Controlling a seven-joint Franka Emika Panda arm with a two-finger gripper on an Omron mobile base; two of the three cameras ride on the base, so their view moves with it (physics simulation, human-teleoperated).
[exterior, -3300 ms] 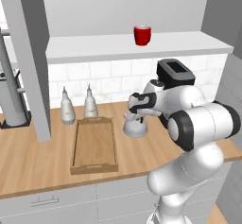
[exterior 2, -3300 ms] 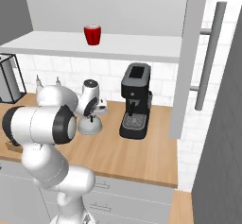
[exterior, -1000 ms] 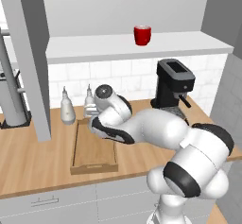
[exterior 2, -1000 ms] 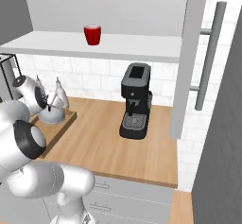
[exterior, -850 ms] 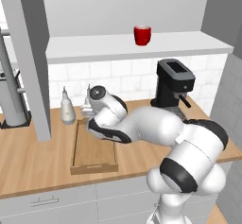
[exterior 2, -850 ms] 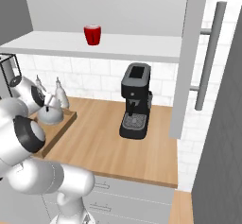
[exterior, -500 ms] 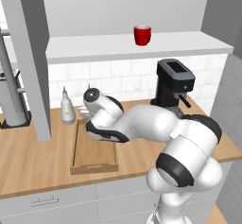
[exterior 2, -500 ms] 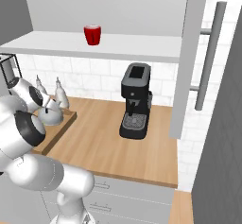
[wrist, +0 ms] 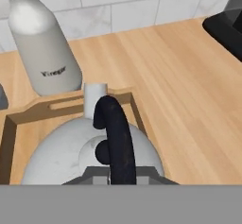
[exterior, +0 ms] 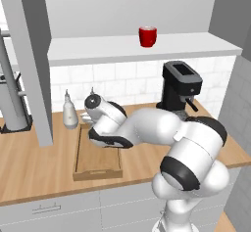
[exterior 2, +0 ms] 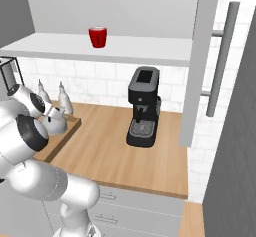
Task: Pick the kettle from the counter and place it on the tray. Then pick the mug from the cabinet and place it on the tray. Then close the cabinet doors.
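The silver-grey kettle (wrist: 66, 154) hangs over the far end of the light-wood tray (wrist: 56, 106), its spout toward the wall. My gripper (wrist: 119, 175) is shut on the kettle's black arched handle (wrist: 115, 135). Whether the kettle touches the tray floor I cannot tell. In the right base view the kettle (exterior 2: 52, 124) sits at the tray (exterior 2: 66, 132) rim. From the left, my arm hides the kettle above the tray (exterior: 97, 161). The red mug (exterior: 147, 36) stands on the cabinet shelf (exterior: 186, 42). The cabinet doors (exterior 2: 199, 56) stand open.
Two white bottles (exterior 2: 63, 100) stand by the tiled wall just behind the tray; one bottle (wrist: 43, 48) is close to the kettle's spout. A black coffee machine (exterior: 180, 85) stands on the counter (exterior: 29, 172) to the right. The open left door (exterior: 35, 59) juts out over the counter.
My arm has carried the kettle from beside the coffee machine leftward over the tray. In the last second it edged a little further left and lower. The grip stays the same.
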